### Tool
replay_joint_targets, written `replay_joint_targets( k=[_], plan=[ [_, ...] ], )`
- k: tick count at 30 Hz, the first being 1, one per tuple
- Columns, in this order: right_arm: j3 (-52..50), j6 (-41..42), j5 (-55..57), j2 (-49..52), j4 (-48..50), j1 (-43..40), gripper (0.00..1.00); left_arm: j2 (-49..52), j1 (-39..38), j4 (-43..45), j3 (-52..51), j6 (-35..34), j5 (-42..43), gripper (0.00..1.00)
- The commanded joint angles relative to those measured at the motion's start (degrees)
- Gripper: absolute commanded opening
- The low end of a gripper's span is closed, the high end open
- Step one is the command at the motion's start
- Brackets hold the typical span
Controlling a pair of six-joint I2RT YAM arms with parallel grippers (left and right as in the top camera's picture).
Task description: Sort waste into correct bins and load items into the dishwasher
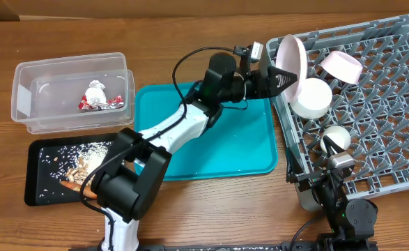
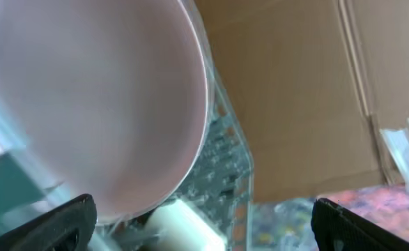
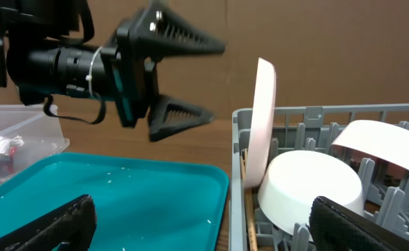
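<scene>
Plate (image 1: 292,58) stands on edge at the dish rack's (image 1: 389,132) left end, seemingly seated though its foot is hidden, with left gripper (image 3: 217,82) and right gripper (image 3: 201,206) jaws both apart, so loading looks nearly finished and next calls for withdrawing without nudging it.

In the rack (image 1: 392,118) the plate (image 1: 292,57) stands at the left edge, a bowl (image 1: 311,97) just beside it; serving tray (image 1: 239,150) left of the rack, tub (image 1: 30,77) far left, shallow tray (image 1: 37,178) in front of it
</scene>
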Motion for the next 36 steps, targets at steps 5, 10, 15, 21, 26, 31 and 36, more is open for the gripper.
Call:
replay_joint_targets(
  k=[5, 10, 15, 21, 26, 31, 36],
  plan=[
    [-0.6, 0.2, -0.3, -0.5, 0.3, -0.2, 1.0, -7.8, 8.0, -24.6, 8.5, 17.8, 4.7, 1.0],
    [-0.6, 0.2, -0.3, -0.5, 0.3, -0.2, 1.0, -22.1, 17.3, -62.5, 14.2, 33.4, -6.3, 1.0],
    [-0.6, 0.2, -0.3, -0.5, 0.3, -0.2, 1.0, -37.5, 25.4, -86.6, 15.1, 40.9, -25.0, 1.0],
    [-0.6, 0.2, -0.3, -0.5, 0.3, -0.2, 1.0, -55.0, 27.7, -101.1, 15.1, 41.4, -42.5, 1.0],
    [-0.6, 0.2, -0.3, -0.5, 0.3, -0.2, 1.0, -63.9, 27.7, -103.1, 15.1, 41.2, -42.6, 1.0],
    [-0.6, 0.2, -0.3, -0.5, 0.3, -0.2, 1.0, -68.7, 27.8, -103.6, 15.1, 41.5, -42.7, 1.0],
    [-0.6, 0.2, -0.3, -0.5, 0.3, -0.2, 1.0, -69.6, 27.8, -111.0, 15.1, 42.4, -44.2, 1.0]
  ],
)
